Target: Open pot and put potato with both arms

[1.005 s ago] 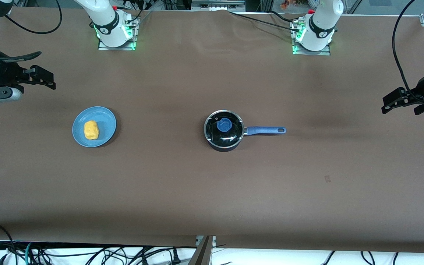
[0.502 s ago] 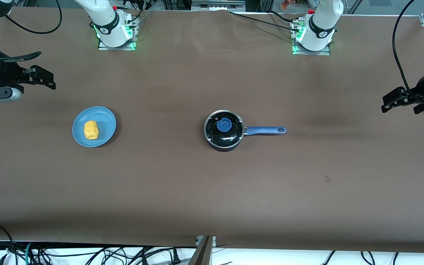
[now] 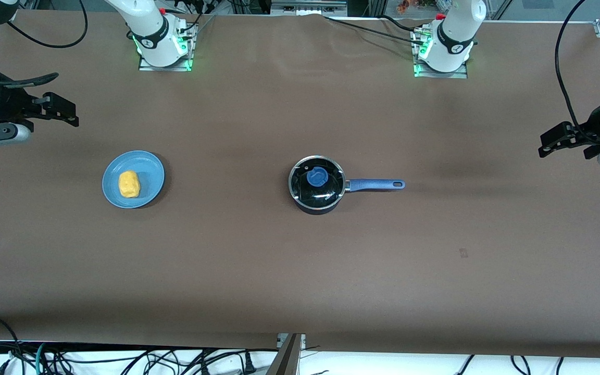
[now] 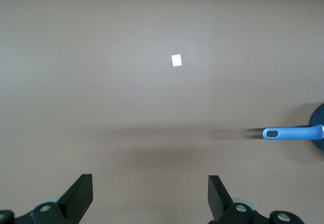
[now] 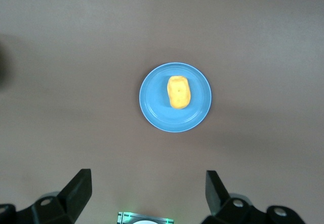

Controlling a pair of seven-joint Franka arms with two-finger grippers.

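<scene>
Left gripper (image 3: 550, 141) crept sideways; both jaws open; potato (image 3: 128, 184) on plate (image 3: 151, 169); pot (image 3: 316, 185) lidded.

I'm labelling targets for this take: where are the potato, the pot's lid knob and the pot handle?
potato (image 3: 128, 184), front view, middle of its yellow body.
lid knob (image 3: 316, 177), front view, top of the blue knob.
pot handle (image 3: 375, 184), front view, mid-length of the blue shaft.

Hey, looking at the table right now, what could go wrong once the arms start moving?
The lid is still on the pot, so bringing the potato early would find it shut. The small blue knob could slip from open left gripper. The open right gripper could push the plate while grasping.
</scene>
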